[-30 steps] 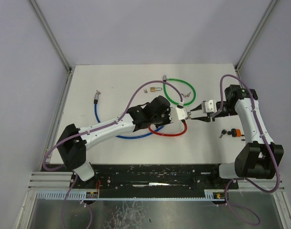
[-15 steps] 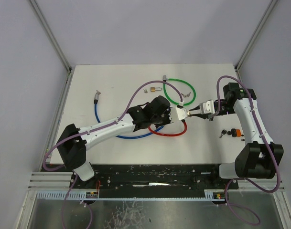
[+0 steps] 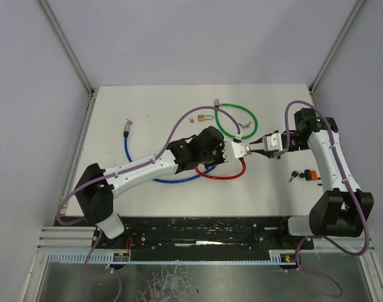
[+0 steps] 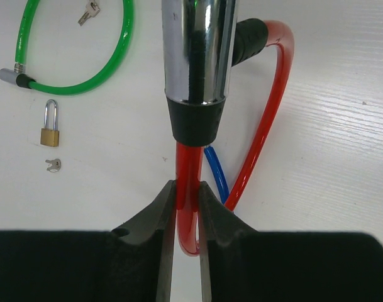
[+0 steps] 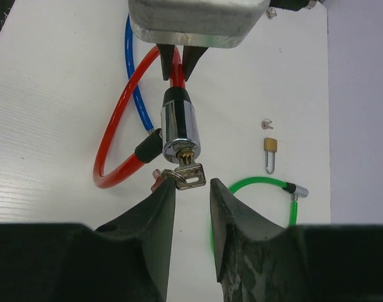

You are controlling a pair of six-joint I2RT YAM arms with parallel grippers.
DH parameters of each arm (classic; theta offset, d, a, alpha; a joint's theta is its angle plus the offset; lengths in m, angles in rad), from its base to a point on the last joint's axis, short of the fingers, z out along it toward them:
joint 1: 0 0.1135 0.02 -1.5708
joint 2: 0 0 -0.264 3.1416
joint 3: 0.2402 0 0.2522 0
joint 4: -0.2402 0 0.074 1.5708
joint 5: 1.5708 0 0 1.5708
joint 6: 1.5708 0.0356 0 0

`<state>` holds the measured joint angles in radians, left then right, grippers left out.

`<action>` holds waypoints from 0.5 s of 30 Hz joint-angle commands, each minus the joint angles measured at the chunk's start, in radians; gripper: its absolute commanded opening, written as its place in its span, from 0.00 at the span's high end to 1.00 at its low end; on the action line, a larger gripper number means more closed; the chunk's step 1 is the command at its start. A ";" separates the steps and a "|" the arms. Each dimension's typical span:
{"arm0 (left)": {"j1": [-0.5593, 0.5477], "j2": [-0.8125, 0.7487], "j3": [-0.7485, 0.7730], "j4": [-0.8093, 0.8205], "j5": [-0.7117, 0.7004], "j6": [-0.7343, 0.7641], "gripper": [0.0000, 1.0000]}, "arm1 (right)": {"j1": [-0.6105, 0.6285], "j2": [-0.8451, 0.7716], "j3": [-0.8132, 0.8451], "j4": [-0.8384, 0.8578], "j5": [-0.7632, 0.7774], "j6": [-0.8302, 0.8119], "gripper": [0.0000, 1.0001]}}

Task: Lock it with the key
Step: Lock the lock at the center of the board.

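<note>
Left tool [image 4: 185, 189] pinches red cable [image 4: 266, 126]; right tool [image 5: 191, 185] spread flanking key [image 5: 192, 171] (blade hidden in lock [image 5: 180, 129]).

We see the right gripper [image 3: 255, 148] closer to the steel cylinder [image 3: 239, 150] of the red cable lock [image 3: 219, 175] than a second ago. Its arm has reached in toward the left arm, and the stretch of table that lay ahead of its fingertips is now closed up. Its jaws have narrowed and are closing further, still apart. In the right wrist view the key [image 5: 190, 176], seated in the cylinder's end, now sits just ahead of the fingertips, level with the gap between them.
</note>
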<state>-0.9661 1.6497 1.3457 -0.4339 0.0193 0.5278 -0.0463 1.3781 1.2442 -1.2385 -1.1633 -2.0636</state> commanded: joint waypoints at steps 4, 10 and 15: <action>-0.007 0.016 -0.005 0.021 0.032 -0.019 1.00 | 0.020 -0.017 -0.002 -0.023 -0.003 -0.440 0.69; -0.006 0.018 0.000 0.017 0.033 -0.018 1.00 | 0.022 -0.013 0.002 -0.054 0.005 -0.426 0.72; -0.007 0.018 0.000 0.017 0.030 -0.019 1.00 | 0.022 -0.016 0.011 -0.053 0.000 -0.333 0.75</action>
<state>-0.9661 1.6505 1.3457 -0.4351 0.0193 0.5278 -0.0380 1.3773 1.2423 -1.2510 -1.1446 -2.0640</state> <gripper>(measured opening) 0.141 0.284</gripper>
